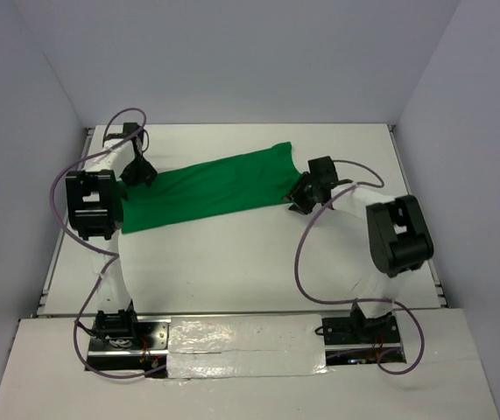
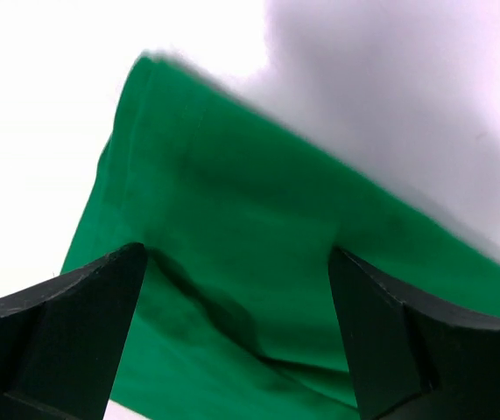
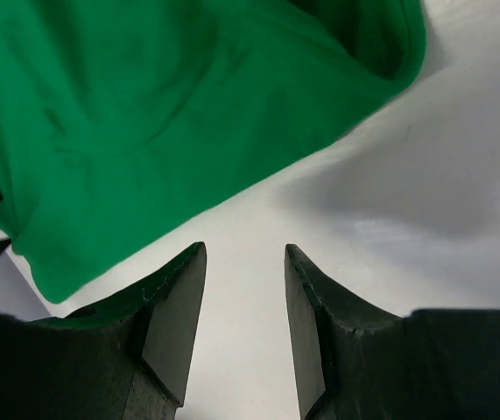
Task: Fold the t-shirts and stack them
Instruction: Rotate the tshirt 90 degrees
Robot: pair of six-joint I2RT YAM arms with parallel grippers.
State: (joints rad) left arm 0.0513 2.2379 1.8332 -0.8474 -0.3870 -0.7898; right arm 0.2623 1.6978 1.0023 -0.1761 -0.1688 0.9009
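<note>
The green t-shirt lies flat on the white tabletop as one long, narrow band. It appears to be folded lengthwise, with a few wrinkles near its left end. The left hand hangs over the shirt's left end. Its fingers are spread wide, with cloth showing between them but nothing pinched. The right hand sits at the shirt's right end, just off the edge of the cloth. Its fingers stand partly apart with bare tabletop between them, and they hold nothing.

With neither hand gripping, the work looks to be at a pause between folds: the lengthwise fold is laid and the crosswise one is not yet begun. The next move probably calls for one hand to pinch an end of the shirt through all its layers and carry it over toward the other end. For that, the right hand would first need to shift onto the cloth. No second shirt is in view to stack on.
</note>
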